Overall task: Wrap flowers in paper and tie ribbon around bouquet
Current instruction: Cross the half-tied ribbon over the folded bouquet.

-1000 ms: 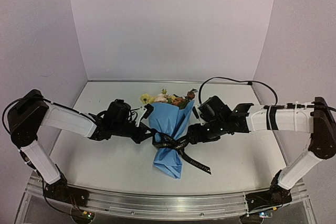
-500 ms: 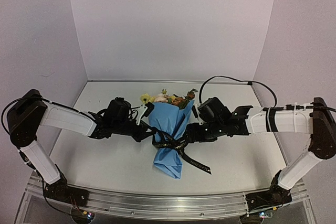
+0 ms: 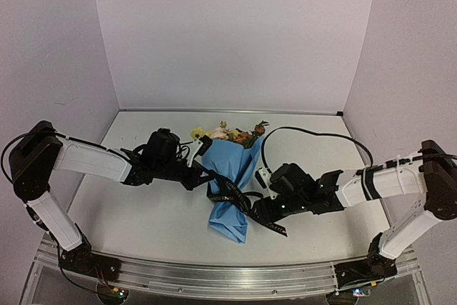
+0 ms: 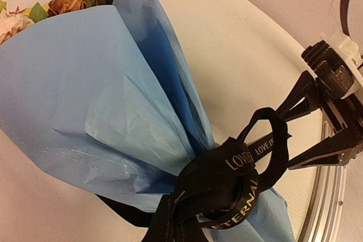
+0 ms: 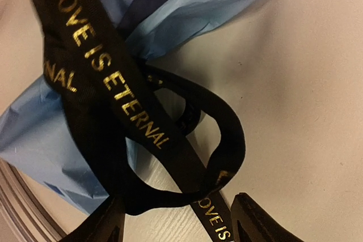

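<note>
The bouquet lies mid-table, a light-blue paper (image 3: pixel 230 166) cone with the flowers (image 3: pixel 227 134) showing at its far, wide end. The black ribbon (image 3: pixel 230 195) with gold lettering is knotted round the cone's narrow part, and a tail trails right toward the near edge. My left gripper (image 3: pixel 203 174) is shut on ribbon strands at the cone's left; in the left wrist view my closed fingertips show at the bottom centre, on the ribbon. My right gripper (image 3: pixel 261 209) stands open low at the cone's right, with the ribbon's loop (image 5: pixel 224 140) and tail between its fingertips (image 5: pixel 252 216).
A black cable (image 3: pixel 314 132) arches over the table behind the right arm. A metal rail (image 3: pixel 228 278) runs along the near edge. Lilac walls close in the back and both sides.
My right arm has swung toward the near edge and dropped, bringing its open gripper down to the ribbon's loop and tail. The left gripper has stayed shut beside the cone.
</note>
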You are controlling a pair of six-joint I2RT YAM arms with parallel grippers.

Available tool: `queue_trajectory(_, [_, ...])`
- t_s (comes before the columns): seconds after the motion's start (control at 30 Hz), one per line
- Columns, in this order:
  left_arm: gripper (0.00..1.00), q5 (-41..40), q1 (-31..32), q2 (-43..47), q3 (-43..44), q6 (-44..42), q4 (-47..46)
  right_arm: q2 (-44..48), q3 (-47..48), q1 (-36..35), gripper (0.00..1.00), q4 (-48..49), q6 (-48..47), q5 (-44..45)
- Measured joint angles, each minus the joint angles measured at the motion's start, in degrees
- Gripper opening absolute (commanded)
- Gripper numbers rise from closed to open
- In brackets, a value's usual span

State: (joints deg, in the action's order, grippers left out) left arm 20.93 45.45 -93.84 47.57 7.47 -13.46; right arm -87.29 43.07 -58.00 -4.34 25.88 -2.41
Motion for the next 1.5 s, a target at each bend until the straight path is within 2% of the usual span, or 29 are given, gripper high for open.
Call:
queue_trajectory(0.3, [0.0, 0.07, 0.0, 0.0, 0.58, -0.18, 1.21, 5.46, -6.27, -0.19, 0.63, 3.65, -10.13, -0.04])
queue_trajectory(0.57, [0.0, 0.34, 0.0, 0.0, 1.71, -0.54, 1.64, 6.27, -7.41, -0.19, 0.56, -1.29, -14.83, -2.41])
queue_trajectory(0.77, [0.0, 0.37, 0.0, 0.0, 1.81, -0.62, 1.74, 3.05, -7.41, -0.72, 0.52, -3.58, -16.01, -3.0])
queue_trajectory(0.87, [0.0, 0.4, 0.0, 0.0, 1.81, -0.62, 1.91, 0.6, -7.0, -1.58, 0.43, -4.32, -16.24, -2.69])
queue_trajectory(1.07, [0.0, 0.4, 0.0, 0.0, 1.81, -0.69, 2.14, -1.9, -4.69, -2.52, 0.02, -4.63, -16.13, -1.58])
queue_trajectory(1.23, [0.0, 0.42, 0.0, 0.0, 1.81, -1.45, 2.2, -1.92, -1.4, -2.53, 0.0, -12.06, -18.33, 2.07])
queue_trajectory(1.5, [0.0, 0.41, 0.0, 0.0, 1.83, -1.6, 3.01, 0.28, 10.33, -1.79, 0.0, -23.18, -23.42, 5.88])
